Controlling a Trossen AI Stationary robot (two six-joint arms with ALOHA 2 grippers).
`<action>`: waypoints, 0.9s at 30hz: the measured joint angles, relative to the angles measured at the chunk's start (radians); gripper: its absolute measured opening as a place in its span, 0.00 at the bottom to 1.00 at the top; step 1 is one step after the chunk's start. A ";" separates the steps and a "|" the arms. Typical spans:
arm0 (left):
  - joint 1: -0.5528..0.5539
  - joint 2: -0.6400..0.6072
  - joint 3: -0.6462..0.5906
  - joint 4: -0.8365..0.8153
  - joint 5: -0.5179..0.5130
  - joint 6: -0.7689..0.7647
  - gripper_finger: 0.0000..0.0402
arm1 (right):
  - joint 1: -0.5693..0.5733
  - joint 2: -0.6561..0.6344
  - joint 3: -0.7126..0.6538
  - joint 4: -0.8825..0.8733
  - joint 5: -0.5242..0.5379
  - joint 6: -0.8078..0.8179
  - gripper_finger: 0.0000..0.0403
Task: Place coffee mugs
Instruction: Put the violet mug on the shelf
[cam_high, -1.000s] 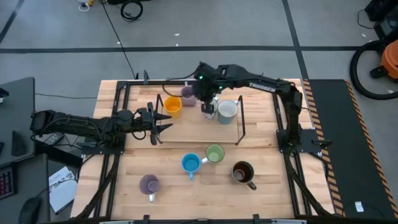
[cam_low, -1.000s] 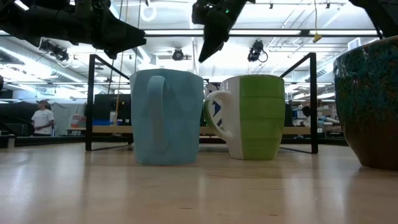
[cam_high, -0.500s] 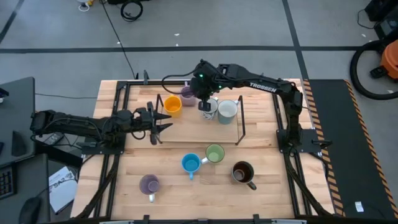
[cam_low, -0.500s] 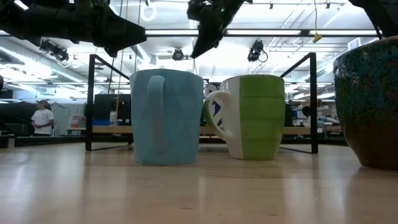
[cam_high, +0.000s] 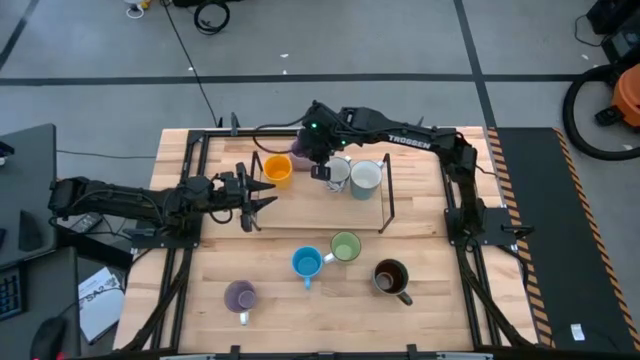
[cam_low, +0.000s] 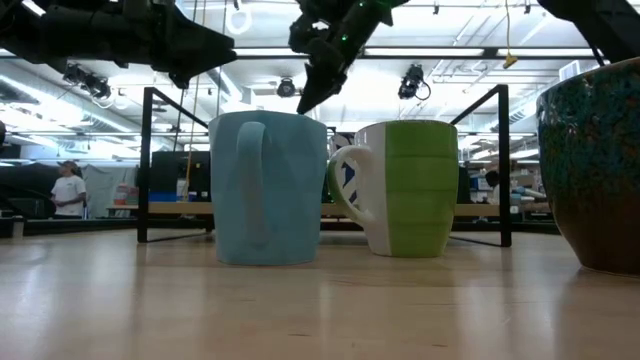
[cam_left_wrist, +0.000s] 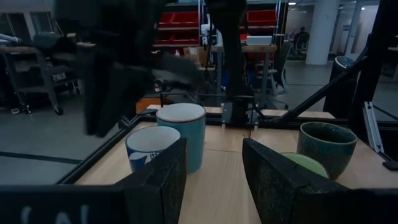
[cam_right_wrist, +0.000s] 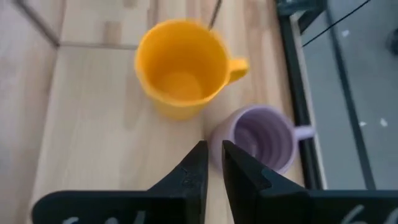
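The right claw (cam_high: 318, 168) hangs above the rack (cam_high: 385, 205) at the bench's (cam_high: 420, 210) twelve o'clock, fingers nearly together with a slim gap, holding nothing. Below it the orange mug (cam_right_wrist: 180, 67) and lavender mug (cam_right_wrist: 258, 138) stand just beside each other. The left claw (cam_high: 262, 190), partly open and empty, waits at nine o'clock. The right should probably climb straight clear before swinging toward six o'clock for the blue mug (cam_high: 306, 263), lest it clip rims.
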 joint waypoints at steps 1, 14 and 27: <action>0.000 0.000 0.000 0.003 0.000 0.000 0.40 | -0.001 0.004 0.000 0.000 -0.001 0.003 0.15; 0.001 0.000 0.000 0.004 0.000 0.001 0.40 | 0.000 0.117 -0.002 0.037 0.030 -0.028 0.29; 0.001 0.000 0.000 0.016 -0.002 0.038 0.40 | -0.002 0.146 -0.002 0.091 0.085 -0.063 0.29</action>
